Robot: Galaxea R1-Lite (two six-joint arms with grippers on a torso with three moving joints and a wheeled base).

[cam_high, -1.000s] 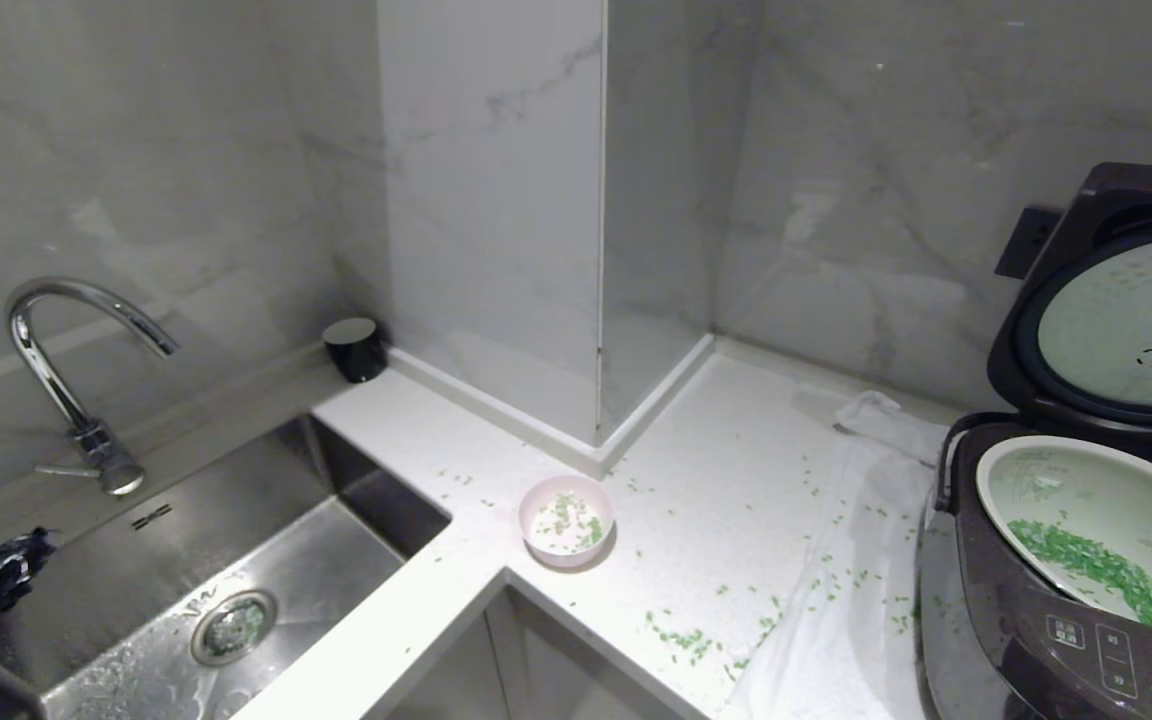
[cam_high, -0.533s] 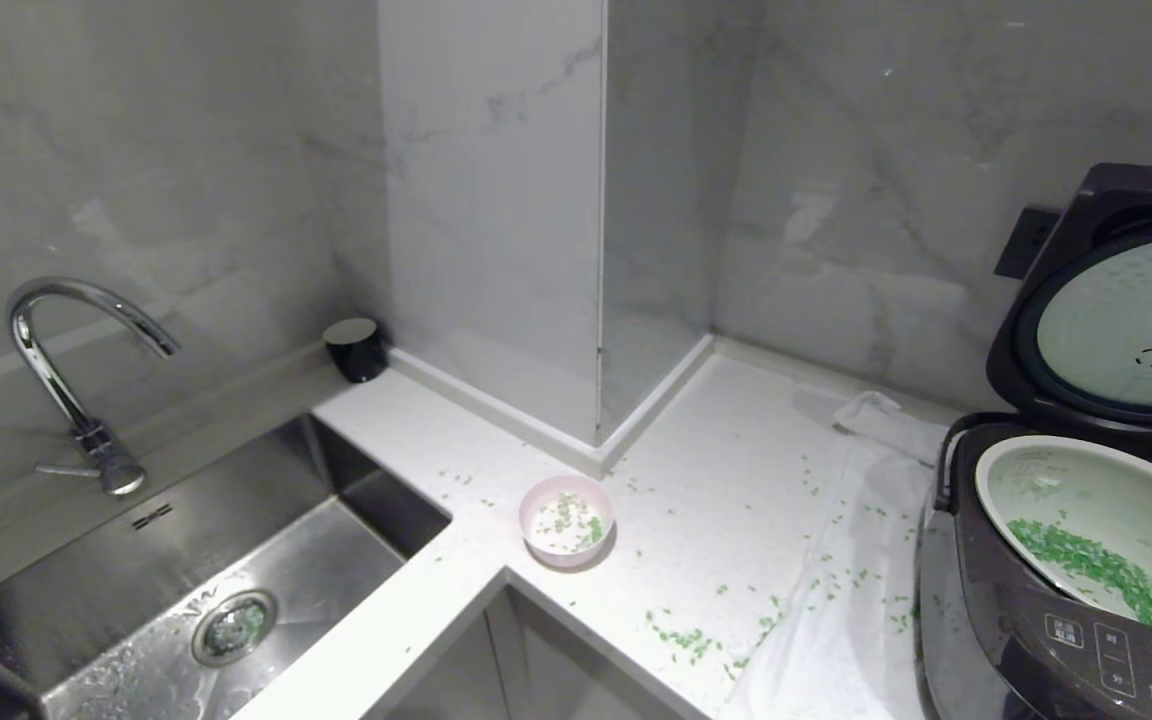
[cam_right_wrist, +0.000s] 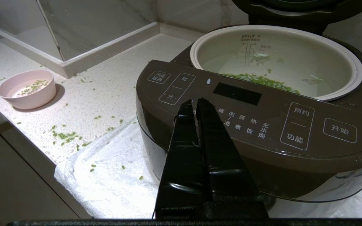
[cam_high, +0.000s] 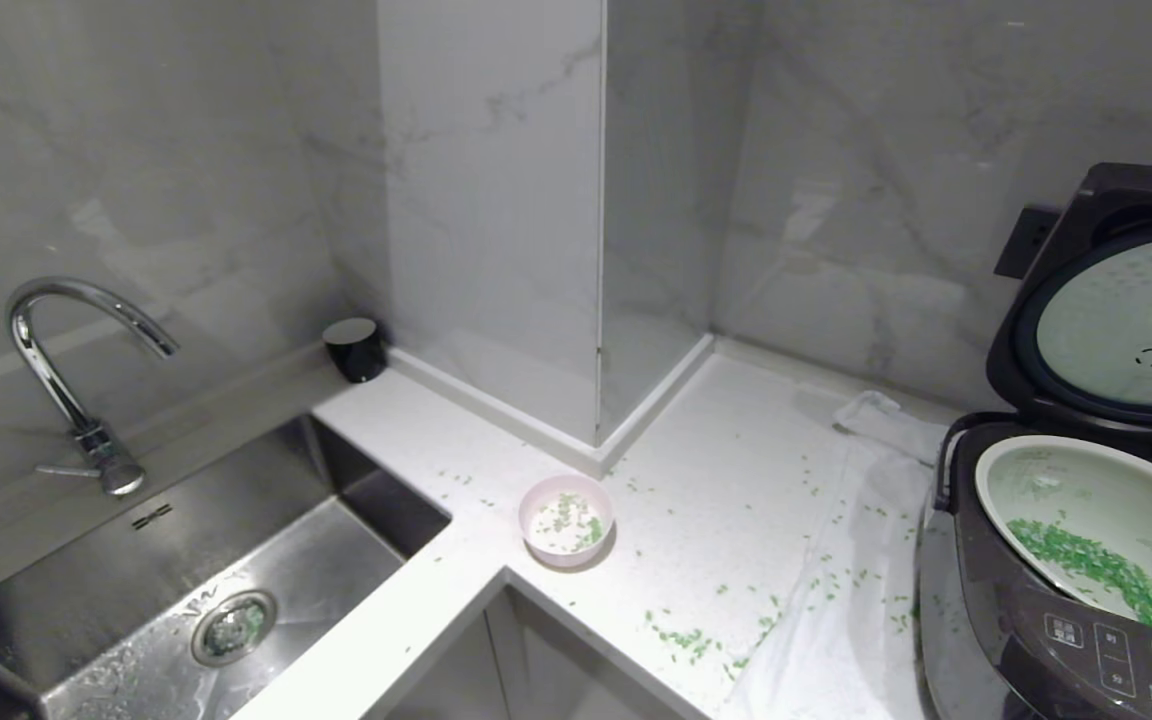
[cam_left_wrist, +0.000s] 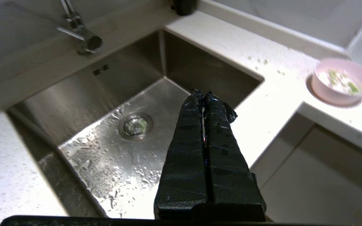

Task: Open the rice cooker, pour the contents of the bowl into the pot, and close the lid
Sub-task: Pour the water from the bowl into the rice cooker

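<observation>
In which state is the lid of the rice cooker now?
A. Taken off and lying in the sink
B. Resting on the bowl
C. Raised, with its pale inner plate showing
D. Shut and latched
C: the lid stands up behind the open pot, its pale round inner plate facing forward, and green grains lie in the pot.

head view: high up, looks down and forward at counter (cam_high: 736, 480) corner, sink (cam_high: 236, 560) on left, cooker (cam_high: 1036, 620) on right, far enough to see both. left wrist view: above sink (cam_left_wrist: 105, 103), looks down along left gripper (cam_left_wrist: 203, 93), bowl (cam_left_wrist: 342, 81) far off at edge. right wrist view: low, close to cooker (cam_right_wrist: 262, 125) front, behind right gripper (cam_right_wrist: 195, 103). all three share bowl (cam_high: 566, 520) (cam_right_wrist: 27, 89).
</observation>
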